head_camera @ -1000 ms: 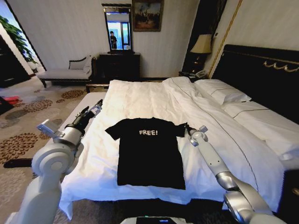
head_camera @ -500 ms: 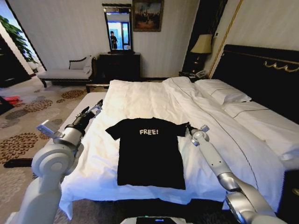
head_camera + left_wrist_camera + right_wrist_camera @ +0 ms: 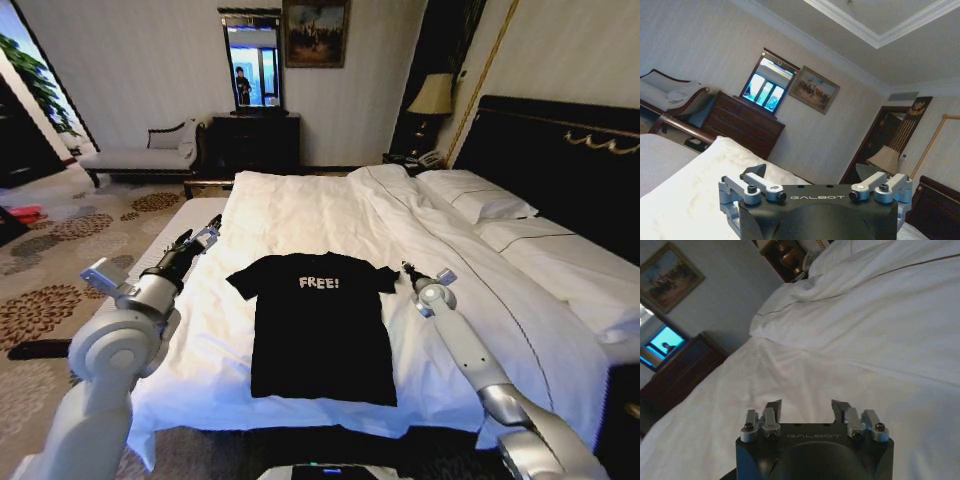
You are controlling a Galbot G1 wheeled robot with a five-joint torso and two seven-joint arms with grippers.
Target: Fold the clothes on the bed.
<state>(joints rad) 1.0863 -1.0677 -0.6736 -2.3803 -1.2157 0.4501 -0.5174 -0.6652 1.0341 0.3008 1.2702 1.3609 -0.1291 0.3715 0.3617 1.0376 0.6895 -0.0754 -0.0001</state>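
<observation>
the right end effector (image 3: 406, 269) hovers just beside the black t-shirt's (image 3: 320, 330) sleeve, jaws half open and empty over the white duvet (image 3: 300, 215). the left end effector (image 3: 209, 229) hangs past the bed's (image 3: 560, 260) left edge, jaws spread wide, holding nothing. the t-shirt lies flat and unfolded near the bed's foot, "free!" lettering up.
</observation>
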